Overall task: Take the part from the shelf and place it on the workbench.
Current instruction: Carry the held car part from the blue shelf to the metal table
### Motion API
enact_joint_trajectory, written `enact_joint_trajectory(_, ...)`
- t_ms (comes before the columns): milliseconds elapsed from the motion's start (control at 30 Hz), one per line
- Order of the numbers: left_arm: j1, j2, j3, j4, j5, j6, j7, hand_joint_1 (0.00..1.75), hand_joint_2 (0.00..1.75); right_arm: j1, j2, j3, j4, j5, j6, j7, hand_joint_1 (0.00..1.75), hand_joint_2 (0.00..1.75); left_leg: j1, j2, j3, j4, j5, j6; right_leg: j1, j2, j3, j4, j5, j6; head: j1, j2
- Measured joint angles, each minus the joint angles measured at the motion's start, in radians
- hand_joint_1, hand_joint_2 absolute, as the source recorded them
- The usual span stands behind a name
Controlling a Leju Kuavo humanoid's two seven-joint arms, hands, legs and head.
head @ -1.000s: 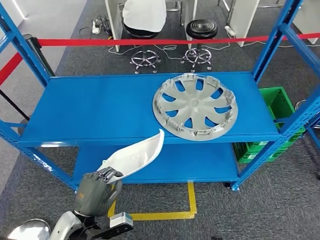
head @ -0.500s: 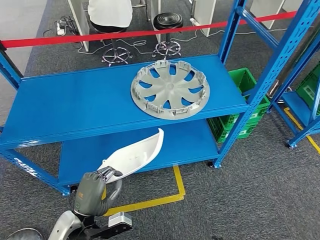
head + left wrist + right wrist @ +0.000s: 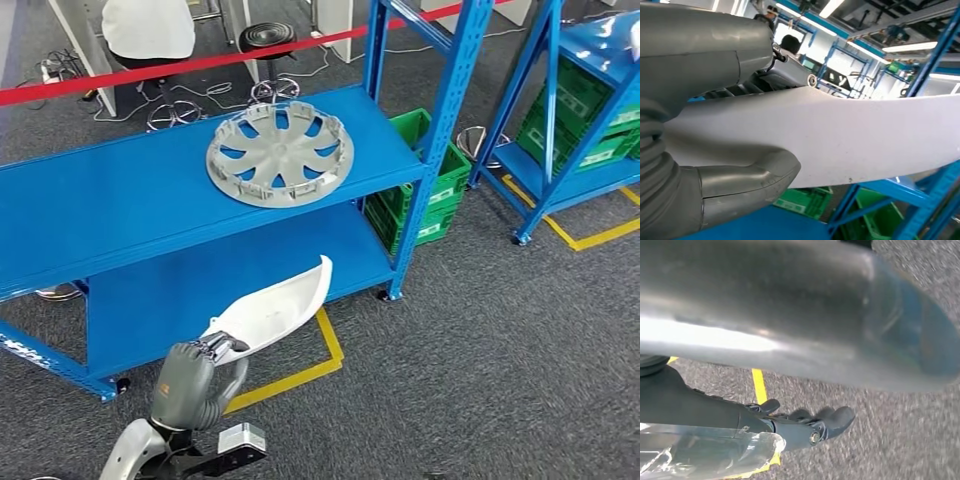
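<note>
Your left hand (image 3: 187, 385) gripped the white part (image 3: 275, 308) at its near end, holding it in the air over the carpet in front of the blue shelf (image 3: 113, 215). A grey hubcap (image 3: 280, 152) lay flat on the top shelf board. Green crates (image 3: 423, 205) stood beyond. Your right hand (image 3: 806, 427) hung over the carpet holding nothing, fingers loosely extended.

Hubcap (image 3: 280, 153) on shelf (image 3: 113, 210), crates (image 3: 423, 195) beside.

A grey hubcap (image 3: 280, 153) lies on the shelf; green crates (image 3: 423, 195) sit beside it, probably on the carpet.
</note>
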Motion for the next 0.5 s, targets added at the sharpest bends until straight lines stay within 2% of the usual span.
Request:
enact_joint_trajectory(33, 0.000, -0.001, 0.000, 0.000, 0.000, 0.000, -0.001, 1.75, 1.75, 0.001, 0.000, 0.000, 0.000, 0.000, 0.000, 0.000, 0.00, 0.00, 0.002, -0.012, -0.004, 0.007, -0.013, -0.008, -0.001, 0.008, -0.009, 0.001, 0.009, -0.010, 0.000, 0.000)
enact_joint_trajectory(67, 0.000, -0.001, -0.001, 0.000, 0.001, 0.000, -0.001, 1.75, 1.75, 0.001, 0.000, -0.001, 0.000, 0.000, 0.000, 0.000, 0.00, 0.00, 0.003, -0.033, -0.013, 0.029, -0.043, -0.015, -0.002, 0.016, -0.020, 0.001, 0.020, -0.019, -0.001, 0.000)
enact_joint_trajectory(100, 0.001, -0.001, -0.001, 0.000, 0.001, 0.000, -0.001, 1.75, 1.75, 0.001, 0.000, -0.001, 0.000, 0.001, 0.000, 0.001, 0.00, 0.00, 0.004, -0.060, -0.027, 0.070, -0.090, -0.021, -0.003, 0.024, -0.032, 0.000, 0.033, -0.027, -0.003, 0.000)
enact_joint_trajectory(133, 0.002, -0.001, -0.001, 0.001, 0.001, 0.000, -0.002, 1.75, 1.75, -0.001, 0.000, -0.001, 0.000, 0.001, 0.000, 0.001, 0.00, 0.00, 0.004, -0.083, -0.046, 0.130, -0.143, -0.023, -0.003, 0.035, -0.048, 0.001, 0.047, -0.031, -0.004, 0.000)
enact_joint_trajectory(167, 0.002, -0.001, -0.001, 0.002, 0.001, 0.001, -0.002, 1.75, 1.75, -0.002, 0.000, -0.001, 0.000, 0.001, 0.000, 0.001, 0.00, 0.00, 0.003, -0.096, -0.063, 0.196, -0.186, -0.023, -0.003, 0.046, -0.064, 0.001, 0.061, -0.033, -0.005, 0.000)
enact_joint_trajectory(200, 0.002, -0.001, -0.001, 0.003, 0.001, 0.000, -0.002, 1.75, 1.75, -0.002, 0.000, -0.001, 0.000, 0.002, 0.001, 0.001, 0.00, 0.00, 0.003, -0.101, -0.073, 0.250, -0.209, -0.021, -0.002, 0.058, -0.082, 0.002, 0.075, -0.034, -0.005, 0.000)
enact_joint_trajectory(233, 0.002, -0.001, -0.001, 0.004, 0.001, 0.000, -0.002, 1.75, 1.75, -0.001, 0.000, -0.001, 0.000, 0.002, 0.001, 0.001, 0.00, 0.00, 0.003, -0.103, -0.071, 0.278, -0.208, -0.018, -0.002, 0.069, -0.099, 0.003, 0.088, -0.033, -0.005, 0.000)
enact_joint_trajectory(267, 0.002, -0.001, -0.001, 0.005, 0.001, 0.000, -0.002, 1.75, 1.75, 0.000, 0.000, -0.001, 0.000, 0.002, 0.001, 0.001, 0.00, 0.00, 0.003, -0.105, -0.052, 0.272, -0.187, -0.015, -0.001, 0.081, -0.115, 0.004, 0.101, -0.032, -0.005, 0.000)
enact_joint_trajectory(300, 0.001, -0.001, -0.001, 0.005, 0.001, 0.000, -0.002, 1.75, 1.75, 0.001, 0.000, -0.002, 0.000, 0.002, 0.000, 0.001, 0.00, 0.00, 0.002, -0.110, -0.016, 0.230, -0.156, -0.010, -0.001, 0.092, -0.130, 0.004, 0.114, -0.030, -0.005, 0.000)
enact_joint_trajectory(333, 0.000, -0.001, -0.001, 0.005, 0.001, 0.001, -0.002, 1.75, 1.75, 0.001, 0.000, -0.002, 0.000, 0.002, 0.000, 0.001, 0.00, 0.00, 0.002, -0.128, 0.034, 0.164, -0.132, -0.004, -0.002, 0.104, -0.143, 0.005, 0.126, -0.028, -0.005, 0.000)
enact_joint_trajectory(400, -0.001, -0.001, -0.001, 0.005, 0.001, 0.001, -0.002, 1.75, 1.75, -0.001, 0.000, -0.002, 0.000, 0.002, 0.000, 0.001, 0.00, 0.00, 0.002, -0.170, 0.131, 0.020, -0.121, 0.008, 0.000, 0.126, -0.163, 0.006, 0.151, -0.020, -0.005, 0.000)
enact_joint_trajectory(433, -0.002, -0.001, -0.001, 0.005, 0.001, 0.001, -0.002, 1.75, 1.75, -0.001, 0.000, -0.002, 0.000, 0.002, 0.000, 0.001, 0.00, 0.00, 0.002, -0.184, 0.156, -0.022, -0.128, 0.012, 0.000, 0.136, -0.169, 0.004, 0.163, -0.015, -0.005, 0.000)
enact_joint_trajectory(467, -0.002, -0.001, -0.001, 0.006, 0.001, 0.001, -0.002, 1.75, 1.75, 0.000, 0.000, -0.002, 0.000, 0.003, 0.001, 0.001, 0.00, 0.00, 0.000, -0.182, 0.163, -0.039, -0.130, 0.015, 0.000, 0.145, -0.173, 0.001, 0.175, -0.009, -0.004, 0.000)
enact_joint_trajectory(500, -0.003, -0.002, -0.001, 0.006, 0.001, 0.002, -0.003, 1.75, 1.75, 0.002, 0.000, -0.002, 0.000, 0.003, 0.001, 0.001, 0.00, 0.00, 0.000, -0.172, 0.158, -0.041, -0.124, 0.018, -0.002, 0.153, -0.177, -0.004, 0.186, -0.002, -0.004, 0.000)
